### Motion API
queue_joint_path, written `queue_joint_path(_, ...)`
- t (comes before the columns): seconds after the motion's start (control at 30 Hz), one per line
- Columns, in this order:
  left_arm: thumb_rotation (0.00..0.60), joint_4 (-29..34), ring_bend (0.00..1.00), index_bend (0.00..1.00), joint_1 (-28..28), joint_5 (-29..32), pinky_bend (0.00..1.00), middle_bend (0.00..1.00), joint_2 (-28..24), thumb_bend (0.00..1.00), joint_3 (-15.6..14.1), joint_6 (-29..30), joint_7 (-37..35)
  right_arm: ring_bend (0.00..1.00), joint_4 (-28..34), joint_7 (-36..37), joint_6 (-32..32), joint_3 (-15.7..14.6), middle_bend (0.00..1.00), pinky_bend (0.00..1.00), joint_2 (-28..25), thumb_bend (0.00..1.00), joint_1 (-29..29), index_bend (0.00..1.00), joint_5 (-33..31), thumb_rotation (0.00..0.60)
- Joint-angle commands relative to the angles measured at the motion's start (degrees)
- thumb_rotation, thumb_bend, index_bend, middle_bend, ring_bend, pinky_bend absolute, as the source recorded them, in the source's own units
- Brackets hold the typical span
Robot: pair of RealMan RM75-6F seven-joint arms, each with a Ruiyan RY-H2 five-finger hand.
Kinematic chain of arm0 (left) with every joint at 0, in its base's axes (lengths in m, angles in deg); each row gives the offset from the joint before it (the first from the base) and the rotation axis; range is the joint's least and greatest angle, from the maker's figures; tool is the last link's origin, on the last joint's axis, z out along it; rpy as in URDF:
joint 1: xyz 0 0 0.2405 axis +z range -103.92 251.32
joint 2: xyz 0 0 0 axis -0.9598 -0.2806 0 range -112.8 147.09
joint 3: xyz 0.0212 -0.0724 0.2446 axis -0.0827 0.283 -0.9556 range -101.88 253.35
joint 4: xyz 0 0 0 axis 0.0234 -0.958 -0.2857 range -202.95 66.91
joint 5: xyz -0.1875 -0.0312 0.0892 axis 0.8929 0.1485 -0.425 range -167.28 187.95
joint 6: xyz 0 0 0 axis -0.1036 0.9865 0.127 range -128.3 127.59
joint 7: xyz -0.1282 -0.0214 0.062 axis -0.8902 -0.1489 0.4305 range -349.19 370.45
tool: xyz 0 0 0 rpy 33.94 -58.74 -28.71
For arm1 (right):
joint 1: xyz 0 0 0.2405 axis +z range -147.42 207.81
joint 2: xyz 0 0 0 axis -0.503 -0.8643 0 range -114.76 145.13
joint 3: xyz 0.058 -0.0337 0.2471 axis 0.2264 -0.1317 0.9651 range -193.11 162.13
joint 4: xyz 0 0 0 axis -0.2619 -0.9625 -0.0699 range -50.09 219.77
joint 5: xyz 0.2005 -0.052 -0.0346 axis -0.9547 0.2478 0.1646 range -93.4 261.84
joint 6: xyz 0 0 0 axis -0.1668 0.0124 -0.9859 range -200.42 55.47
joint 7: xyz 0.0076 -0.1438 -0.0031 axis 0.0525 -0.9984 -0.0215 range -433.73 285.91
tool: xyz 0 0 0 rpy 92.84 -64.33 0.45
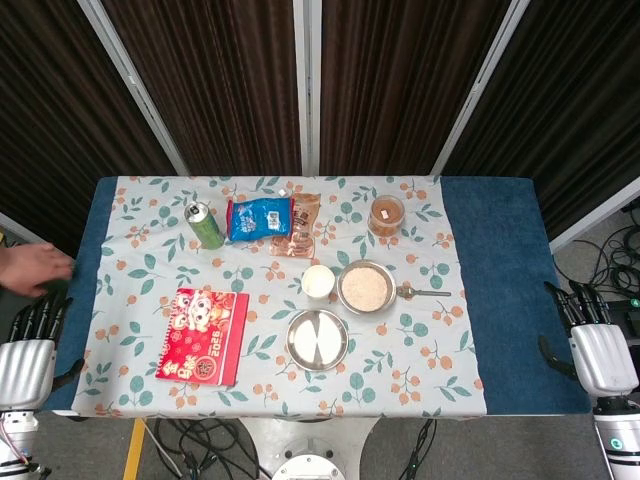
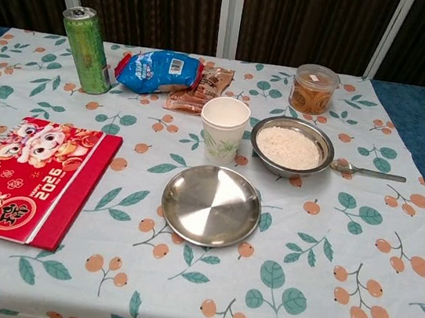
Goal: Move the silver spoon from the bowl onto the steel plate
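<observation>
Spoon: silver, it lies flat on the tablecloth just right of the bowl, its scoop end close by the bowl's rim and its handle pointing right. It is outside the bowl, and apart from the steel plate.

Nearest of all, at the table's near corners, both robot hands hang off the cloth. The left hand sits low at the left edge with dark fingers pointing away and apart, holding nothing. The right hand sits by the near right corner over the blue table edge, fingers likewise spread and holding nothing. Both are well apart from the spoon.

On the near left of the cloth lies a red calendar, spiral-bound along its left side. To its right, near the middle, the steel plate rests bare and shiny. Just beyond the plate stands a white paper cup, upright, and beside it on the right the metal bowl, filled with white rice.

Farther back, a green can stands upright at the left. Right of it lie a blue snack bag and a brown snack packet, touching each other. At the far right stands a clear lidded jar with brownish contents.

At the far left edge of the head view, a person's hand reaches in above the robot's left hand.
</observation>
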Motion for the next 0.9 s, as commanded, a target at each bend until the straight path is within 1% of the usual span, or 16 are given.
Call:
queue_joint_path(0.03,0.600,-0.05,0.05,0.13,-0.04,0.00,0.11,0.10,0.04,0.24,0.00,-0.07,0.01,0.00,0.14,-0.08,0.04,-0.07,0.17,0.00,-0.13,0.33,-0.05,0.00,-0.04,0.600)
queue_joint_path(0.2,0.600,-0.15,0.05,0.13,-0.13,-0.11,0.11,0.10,0.15,0.24,0.00,-0.16,0.02,0.00,0.50,-0.16,0.17,-0.20,0.17,0.00,-0.44,0.33,-0.10,0.00,-0.07,0.600)
queue_joint_path(0.33,0.600,-0.24,0.05,0.13,-0.28,0.05,0.11,0.10,0.26,0.24,0.04,-0.51,-0.23,0.00,1.27,-0.08,2.15,0.21,0.17,0.00,-0.65,0.32,1.20,0.00,-0.45,0.600)
queue_joint_path(0.4,0.600,-0.41,0.05,0.13,-0.30,-0.22,0.11,0.10,0.44,0.24,0.07,-0.27,-0.29,0.00,1.90,-0.29,5.70,0.85,0.18,0.00,-0.88,0.28,2.99,0.00,-2.18,0.600)
queue_joint_path(0.43,0.600,-0.52,0.05,0.13,-0.30,-0.25,0.11,0.10,0.53,0.24,0.07,-0.26,-0.34,0.00,2.14,-0.84,7.56,1.25,0.19,0.00,-0.98,0.23,4.03,0.00,-3.02,0.600)
queue_joint_path(0.47,0.600,-0.58,0.05,0.13,-0.27,-0.17,0.11,0.10,0.57,0.24,0.00,-0.36,-0.43,0.00,2.40,-1.89,10.19,1.89,0.20,0.00,-0.94,0.20,5.60,0.01,-4.27,0.600)
queue_joint_path(0.53,0.600,-0.60,0.05,0.13,-0.19,-0.05,0.11,0.10,0.56,0.24,-0.06,-0.39,-0.43,0.00,2.43,-4.37,14.81,3.23,0.23,0.00,-0.23,0.15,8.78,0.06,-6.29,0.600)
queue_joint_path(0.63,0.600,-0.46,0.05,0.13,-0.09,-0.06,0.11,0.10,0.50,0.24,-0.02,-0.15,-0.29,0.00,0.71,-8.13,21.07,5.19,0.28,0.00,2.70,0.14,13.62,0.18,-9.40,0.600)
queue_joint_path(0.77,0.600,-0.24,0.05,0.13,0.07,0.10,0.11,0.10,0.41,0.24,-0.09,-0.10,-0.09,0.01,-3.92,-12.91,27.99,6.80,0.32,0.01,8.56,0.22,19.29,0.30,-13.41,0.600)
queue_joint_path(0.83,0.600,-0.10,0.05,0.13,0.15,0.28,0.11,0.10,0.27,0.24,-0.12,-0.17,-0.02,0.02,-7.04,-14.93,30.93,7.23,0.34,0.01,11.91,0.23,21.75,0.34,-15.45,0.600)
queue_joint_path(0.9,0.600,-0.02,0.05,0.13,0.23,0.37,0.11,0.10,0.14,0.24,-0.10,-0.08,0.06,0.03,-9.69,-16.21,32.56,7.48,0.35,0.01,14.72,0.25,23.34,0.38,-16.93,0.600)
